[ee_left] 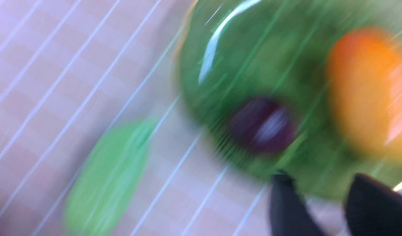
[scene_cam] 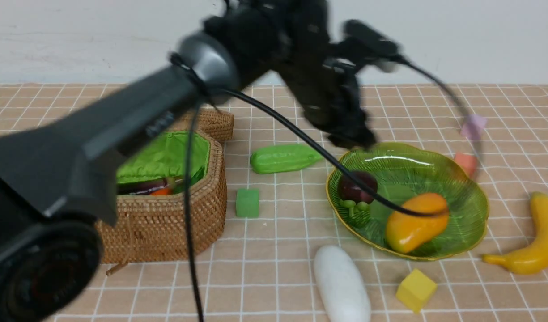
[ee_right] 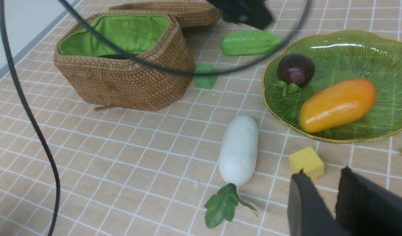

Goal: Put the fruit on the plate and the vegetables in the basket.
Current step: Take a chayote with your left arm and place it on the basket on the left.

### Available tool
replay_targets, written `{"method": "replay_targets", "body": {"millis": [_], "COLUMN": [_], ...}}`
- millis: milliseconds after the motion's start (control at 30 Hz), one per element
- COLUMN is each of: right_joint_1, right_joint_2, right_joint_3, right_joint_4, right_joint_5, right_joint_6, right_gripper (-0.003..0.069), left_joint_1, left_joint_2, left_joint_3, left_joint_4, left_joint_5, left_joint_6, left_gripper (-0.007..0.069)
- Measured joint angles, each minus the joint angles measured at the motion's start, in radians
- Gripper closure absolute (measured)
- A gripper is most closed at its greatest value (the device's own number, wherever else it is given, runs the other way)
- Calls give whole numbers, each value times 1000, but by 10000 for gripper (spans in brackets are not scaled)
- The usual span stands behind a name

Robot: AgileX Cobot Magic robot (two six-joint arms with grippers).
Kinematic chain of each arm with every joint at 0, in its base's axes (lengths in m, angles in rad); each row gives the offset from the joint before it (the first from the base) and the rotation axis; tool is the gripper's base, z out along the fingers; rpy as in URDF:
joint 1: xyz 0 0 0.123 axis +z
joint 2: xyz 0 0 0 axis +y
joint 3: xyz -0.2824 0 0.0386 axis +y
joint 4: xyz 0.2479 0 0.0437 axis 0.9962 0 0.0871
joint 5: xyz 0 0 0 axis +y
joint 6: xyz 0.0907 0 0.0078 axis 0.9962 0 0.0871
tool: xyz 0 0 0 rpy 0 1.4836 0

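While motion smears the front view, the left gripper hangs over the plate at its far-left rim. Mangosteen and mango lie on it, and the banana is on the tabletop. The gourd lies between basket and plate, with the radish nearer.

Left wrist view: blurred, jaws seemingly a little apart, empty.

Right wrist view: right gripper narrow, empty.

The gourd looks glossy, rigid and light, so likely slippery. Pinch across its middle.
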Motion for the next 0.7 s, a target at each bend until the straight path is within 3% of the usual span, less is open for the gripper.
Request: {"method": "replay_targets", "body": {"millis": [133,167,267,333,467,533,600,700], "right_joint_1": [0,0,0,0,0,0,0,0], "right_joint_2": [0,0,0,0,0,0,0,0], "right_joint_3": [0,0,0,0,0,0,0,0], "right_joint_4": [0,0,2,8,39,48,64,69], "right_joint_5": [0,0,0,0,0,3,23,38], "right_joint_6": [0,0,0,0,0,0,0,0], "right_gripper": [483,483,483,483,482,482,480,479], "left_joint_1": [127,127,193,195,195,195,196,196], "left_joint_2": [39,42,91,101,145,150,170,186], "left_joint_3": [-19,-21,-50,-51,-52,-52,-52,-52], "left_joint_4": [-16,-20,-89,-100,-119,-119,-119,-116], "left_joint_5": [38,38,1,-24,-147,-177,-229,-240], "left_joint_6": [74,81,282,335,459,468,482,516], "left_gripper": [557,557,530,501,291,232,66,-22]}}
